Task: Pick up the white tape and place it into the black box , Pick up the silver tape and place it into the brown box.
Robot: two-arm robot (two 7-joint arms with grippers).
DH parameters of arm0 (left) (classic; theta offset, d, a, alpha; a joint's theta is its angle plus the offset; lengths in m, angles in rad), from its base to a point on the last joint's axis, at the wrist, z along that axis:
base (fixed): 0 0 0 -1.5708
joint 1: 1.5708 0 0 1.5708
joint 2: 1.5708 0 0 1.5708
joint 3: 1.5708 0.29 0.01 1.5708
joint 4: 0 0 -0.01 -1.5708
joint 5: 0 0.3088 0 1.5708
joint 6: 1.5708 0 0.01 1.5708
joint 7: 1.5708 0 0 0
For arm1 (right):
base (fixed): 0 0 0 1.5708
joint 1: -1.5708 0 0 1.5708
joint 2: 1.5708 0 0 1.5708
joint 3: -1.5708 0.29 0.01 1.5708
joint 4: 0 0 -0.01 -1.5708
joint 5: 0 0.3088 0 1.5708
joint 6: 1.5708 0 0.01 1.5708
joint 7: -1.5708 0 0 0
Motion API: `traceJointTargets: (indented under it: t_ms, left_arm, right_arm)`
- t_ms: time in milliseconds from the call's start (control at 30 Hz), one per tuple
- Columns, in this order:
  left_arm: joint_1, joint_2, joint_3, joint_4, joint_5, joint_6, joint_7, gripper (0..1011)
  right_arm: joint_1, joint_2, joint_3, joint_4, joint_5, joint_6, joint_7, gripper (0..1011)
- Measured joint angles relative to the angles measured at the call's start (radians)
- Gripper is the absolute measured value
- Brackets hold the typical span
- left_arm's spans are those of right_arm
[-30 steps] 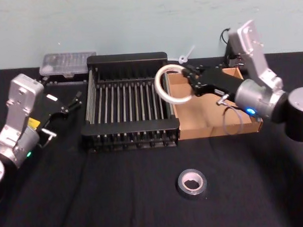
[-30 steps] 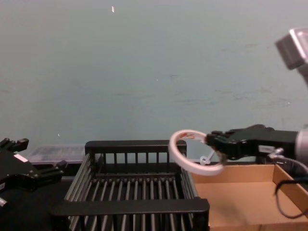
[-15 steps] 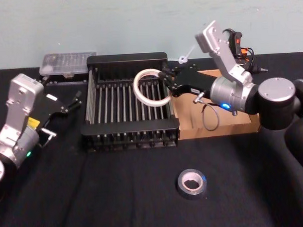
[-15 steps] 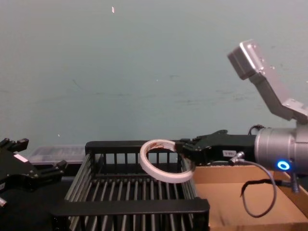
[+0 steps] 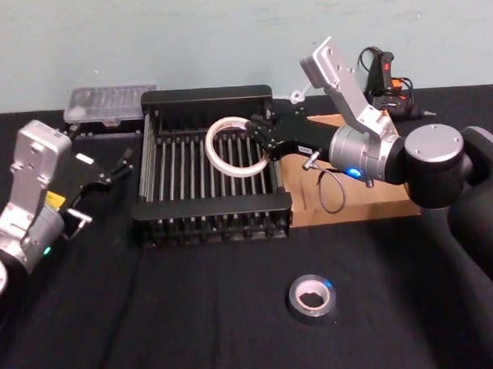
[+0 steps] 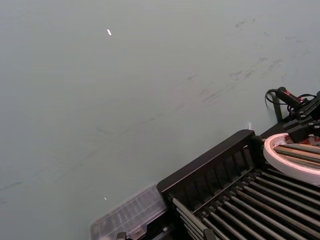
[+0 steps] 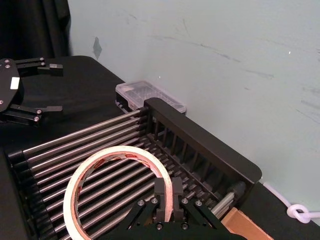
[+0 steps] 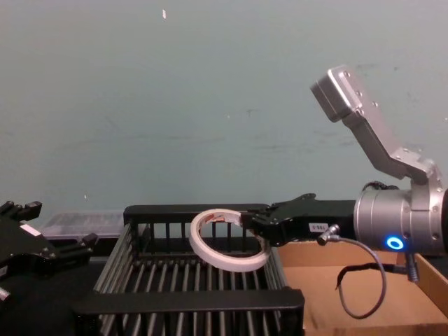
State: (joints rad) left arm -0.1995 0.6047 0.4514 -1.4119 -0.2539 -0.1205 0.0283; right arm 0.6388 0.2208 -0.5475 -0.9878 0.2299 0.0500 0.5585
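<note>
Over on the left, the left end effector (image 5: 116, 169) hangs above the black counter (image 5: 194, 316) beside the crate, its fingers spread apart and holding nothing, touching nothing.

Next along is the black box (image 5: 211, 220), a slatted crate with thick rims; its slatted floor has nothing lying on it. Behind its far left corner sits a clear plastic case (image 5: 110, 103) against the wall.

Above the right half of the crate's floor the white tape (image 5: 235, 147) is held in the air, clear of the slats as the chest view shows. The roll is tilted, its open face turned partly upward and toward the left, and red markings show along its inner ring in the right wrist view (image 7: 120, 182). The right end effector (image 5: 260, 142) reaches in from the right over the crate's rim, its fingers closed down on the roll's right edge, pinching the band between them.

Touching the crate's right side is the brown box (image 5: 377, 203), a shallow cardboard tray; the arm hides much of it, and what floor shows is bare.

Nearer the front of the counter, well apart from both boxes, the silver tape (image 5: 311, 297) lies flat with its hole facing up.
</note>
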Motion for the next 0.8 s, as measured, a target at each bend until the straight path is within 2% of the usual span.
traceJointTargets:
  t_ms: [333, 467, 800]
  left_arm:
    - [0.0, 0.0, 0.0, 0.0, 0.0, 0.0, 0.0, 1001]
    - [0.0, 0.0, 0.0, 0.0, 0.0, 0.0, 0.0, 1001]
    - [0.0, 0.0, 0.0, 0.0, 0.0, 0.0, 0.0, 1001]
  right_arm:
    - [-0.002, 0.002, 0.002, -0.003, 0.001, 0.001, -0.002, 95]
    - [-0.002, 0.002, 0.002, -0.004, 0.001, 0.001, -0.002, 174]
    - [-0.003, 0.003, 0.003, -0.005, 0.002, 0.002, -0.004, 503]
